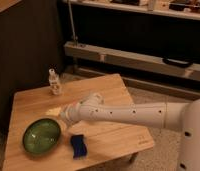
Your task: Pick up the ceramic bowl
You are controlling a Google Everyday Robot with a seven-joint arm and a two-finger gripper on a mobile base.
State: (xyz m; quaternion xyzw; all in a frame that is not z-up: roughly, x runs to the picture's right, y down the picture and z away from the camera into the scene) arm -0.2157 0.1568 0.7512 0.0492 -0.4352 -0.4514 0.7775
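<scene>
I'm seeing the gripper [62, 116] sitting right by the ceramic bowl [40, 136] at its upper right rim, with the blue sponge [78, 146] lying near. Honestly can't tell if it's clenched or released.

Ceramic bowl [41, 136]: round, shallow, glossy green, darker rim, lighter sheen in centre; upright, mouth up, inside looks empty; flat on wooden table [105, 90], front-left part, near left and front edges. Gripper [57, 112] at bowl's upper-right rim, just beside it; contact unclear
</scene>
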